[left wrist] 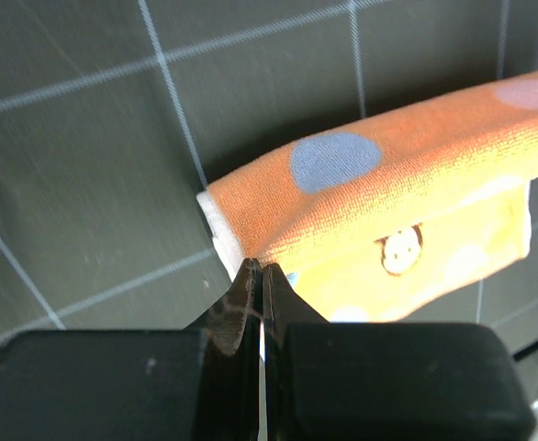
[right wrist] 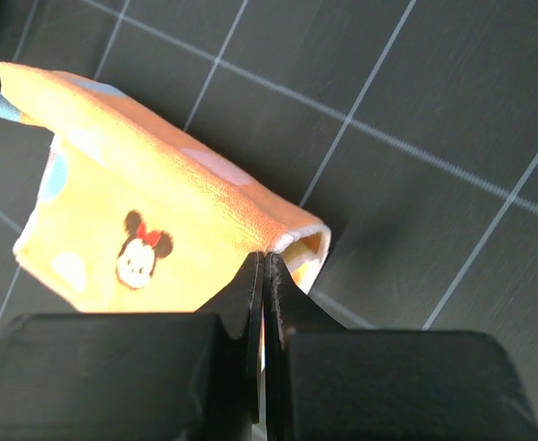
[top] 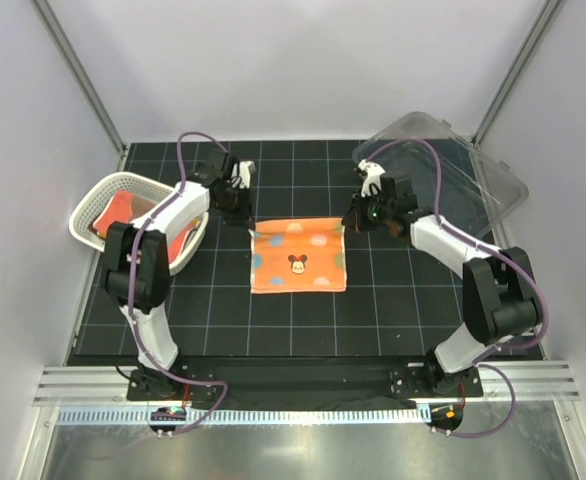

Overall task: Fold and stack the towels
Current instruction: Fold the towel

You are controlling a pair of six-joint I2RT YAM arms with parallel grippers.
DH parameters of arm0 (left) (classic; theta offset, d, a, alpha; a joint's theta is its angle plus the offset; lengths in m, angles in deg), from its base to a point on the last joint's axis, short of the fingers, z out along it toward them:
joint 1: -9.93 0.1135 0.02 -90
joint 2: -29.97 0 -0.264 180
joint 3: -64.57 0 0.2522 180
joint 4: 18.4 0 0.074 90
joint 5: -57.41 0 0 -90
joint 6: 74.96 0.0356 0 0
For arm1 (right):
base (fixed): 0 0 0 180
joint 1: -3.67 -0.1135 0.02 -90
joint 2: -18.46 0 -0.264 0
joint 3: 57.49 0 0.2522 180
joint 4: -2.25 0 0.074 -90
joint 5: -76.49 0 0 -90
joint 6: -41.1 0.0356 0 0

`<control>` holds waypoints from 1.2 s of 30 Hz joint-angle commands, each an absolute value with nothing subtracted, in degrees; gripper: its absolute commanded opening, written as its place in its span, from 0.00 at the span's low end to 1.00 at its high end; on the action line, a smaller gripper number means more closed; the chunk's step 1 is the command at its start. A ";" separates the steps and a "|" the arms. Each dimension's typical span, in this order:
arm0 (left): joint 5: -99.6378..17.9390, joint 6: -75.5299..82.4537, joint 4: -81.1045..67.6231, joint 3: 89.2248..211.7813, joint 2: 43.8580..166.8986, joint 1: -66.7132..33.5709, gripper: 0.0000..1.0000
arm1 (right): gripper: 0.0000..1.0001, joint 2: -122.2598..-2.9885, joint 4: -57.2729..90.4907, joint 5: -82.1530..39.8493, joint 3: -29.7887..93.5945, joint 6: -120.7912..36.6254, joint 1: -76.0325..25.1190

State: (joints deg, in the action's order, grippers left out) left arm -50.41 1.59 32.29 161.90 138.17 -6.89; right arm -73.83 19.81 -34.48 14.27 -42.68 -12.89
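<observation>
1. Your left arm [top: 138, 265] rises from its base at the near edge of the table. It bends at the elbow and reaches forward and inward over the black gridded mat [top: 393, 320].
2. Your right arm [top: 493, 295] mirrors it from the other side, with its forearm angled in toward the centre. Both wrists sit low over the mat.
3. The spotted orange towel [top: 297, 257], soft terry with a cartoon mouse face, is in the middle of the mat between your two arms. Its near part lies flat with the face up. Its far edge is raised off the mat and runs from one gripper to the other.
4. To the left is the white mesh basket [top: 85, 205], with a red-orange cloth [top: 125, 208] inside. From overhead, your left arm's upper link crosses in front of the basket's rim.
5. At the far right, behind your right arm, is the clear plastic bin [top: 493, 175], well apart from the spotted orange towel. Nothing lies between the two grippers except the towel itself.
6. Your left gripper [left wrist: 262, 274] has its fingers pressed together on the towel's far left corner. The white hem shows just beside the tips.
7. Your right gripper [right wrist: 264, 265] is pinched tight in the same way on the far right corner, where the cloth curls over at the fingertips.
</observation>
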 commanded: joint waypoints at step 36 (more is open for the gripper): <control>-45.94 -1.57 33.77 137.49 118.57 -16.09 0.29 | 0.01 -49.92 21.72 -28.89 -10.86 -30.97 -20.68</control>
State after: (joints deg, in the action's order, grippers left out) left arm -45.91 -0.49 33.49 138.39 121.26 -15.98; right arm -51.91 21.38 -30.15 -10.32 -31.82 -20.38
